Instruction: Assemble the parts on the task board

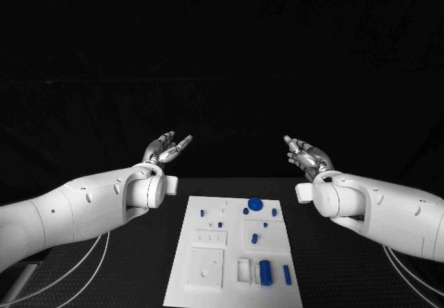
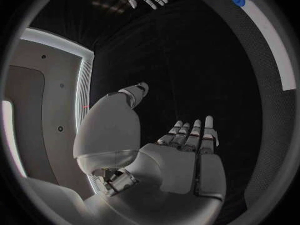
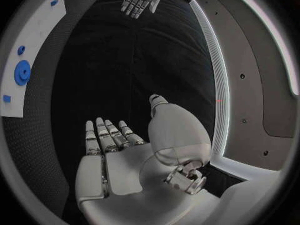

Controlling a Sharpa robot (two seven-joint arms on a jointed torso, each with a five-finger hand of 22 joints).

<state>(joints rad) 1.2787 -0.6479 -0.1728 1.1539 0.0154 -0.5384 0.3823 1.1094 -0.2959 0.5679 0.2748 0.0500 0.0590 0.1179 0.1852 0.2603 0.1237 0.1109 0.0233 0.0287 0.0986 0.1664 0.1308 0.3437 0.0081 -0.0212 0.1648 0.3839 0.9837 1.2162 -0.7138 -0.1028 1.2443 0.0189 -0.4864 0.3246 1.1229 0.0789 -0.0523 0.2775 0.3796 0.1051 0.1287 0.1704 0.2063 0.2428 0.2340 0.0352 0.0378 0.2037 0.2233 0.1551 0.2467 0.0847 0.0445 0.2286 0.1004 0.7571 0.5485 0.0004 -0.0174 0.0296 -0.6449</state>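
Two silver many-fingered hands are hovering above the far end of the black table [image 1: 111, 282], well apart from the flat white rectangular task board [image 1: 208, 269] lying in the middle of it. The small blue plastic parts are resting on the board: a round blue disc [image 1: 255, 204] near its far edge, a stubby blue cylinder [image 1: 265, 272] and a thin blue pin [image 1: 287, 274] toward the near end, and several tiny blue pegs [image 1: 255, 238] between.

No part is being handled yet, so the step in hand looks like the first reach. Doing it well probably means lowering one hand straight over a single piece, approaching from above so the neighbouring pegs are not being knocked, and closing on it only once the fingers are straddling it.

The left hand [image 1: 167, 149] is holding nothing, palm turned up and inward, fingers straight and spread. The right hand [image 1: 306, 153] is mirroring it, equally empty, fingers extended and touching nothing.
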